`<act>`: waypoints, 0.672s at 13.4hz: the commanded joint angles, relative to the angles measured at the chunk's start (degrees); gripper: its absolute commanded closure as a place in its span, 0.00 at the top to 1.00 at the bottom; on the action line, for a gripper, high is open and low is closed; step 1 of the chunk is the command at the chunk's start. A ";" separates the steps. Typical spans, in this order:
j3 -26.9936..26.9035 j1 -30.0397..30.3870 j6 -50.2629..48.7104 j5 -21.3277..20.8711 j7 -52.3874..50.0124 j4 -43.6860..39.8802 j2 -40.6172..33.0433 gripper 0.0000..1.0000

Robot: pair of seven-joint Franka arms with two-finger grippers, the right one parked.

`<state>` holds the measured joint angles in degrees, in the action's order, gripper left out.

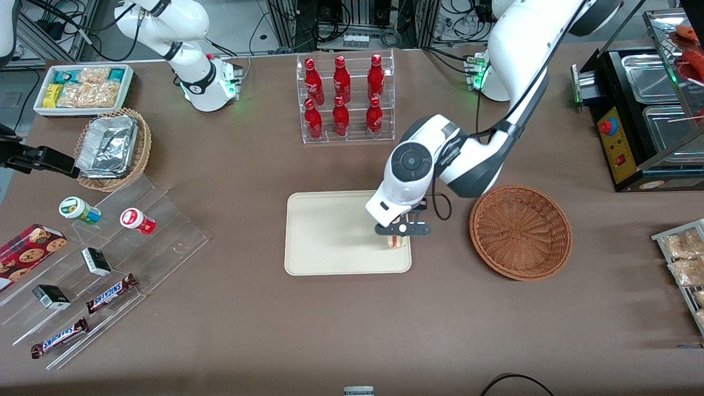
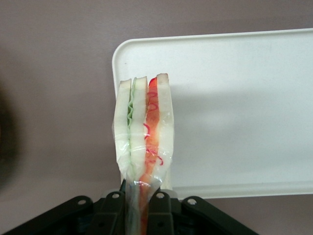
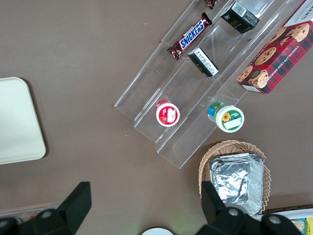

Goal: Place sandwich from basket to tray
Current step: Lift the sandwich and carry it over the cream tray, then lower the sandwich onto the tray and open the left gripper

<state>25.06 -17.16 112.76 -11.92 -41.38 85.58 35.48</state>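
Note:
My left gripper (image 1: 400,235) is shut on the sandwich (image 1: 397,241), a plastic-wrapped wedge of white bread with green and red filling. It holds the sandwich over the tray (image 1: 330,236), at the tray's corner nearest the basket and the front camera. In the left wrist view the sandwich (image 2: 143,132) hangs from the gripper (image 2: 142,203) above the tray's corner (image 2: 234,98). I cannot tell whether it touches the tray. The reddish-brown wicker basket (image 1: 520,231) stands beside the tray toward the working arm's end and has nothing in it.
A clear rack of red bottles (image 1: 345,96) stands farther from the camera than the tray. Toward the parked arm's end are a tan basket with foil containers (image 1: 113,148), a white snack bin (image 1: 83,88) and a clear stepped stand with snacks (image 1: 104,264). A black appliance (image 1: 643,121) stands at the working arm's end.

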 commanded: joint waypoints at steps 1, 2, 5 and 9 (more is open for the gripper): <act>-0.01 -2.43 -1.05 -2.14 -0.46 -6.72 5.37 0.00; -0.01 -2.61 -0.96 -2.14 -0.20 -8.13 6.69 0.00; -0.01 -4.01 -0.53 -2.05 1.65 -11.74 10.56 0.00; -0.27 -5.42 3.69 -2.31 1.39 -12.27 13.20 0.00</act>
<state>25.07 -20.83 116.02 -12.92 -40.04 75.97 46.53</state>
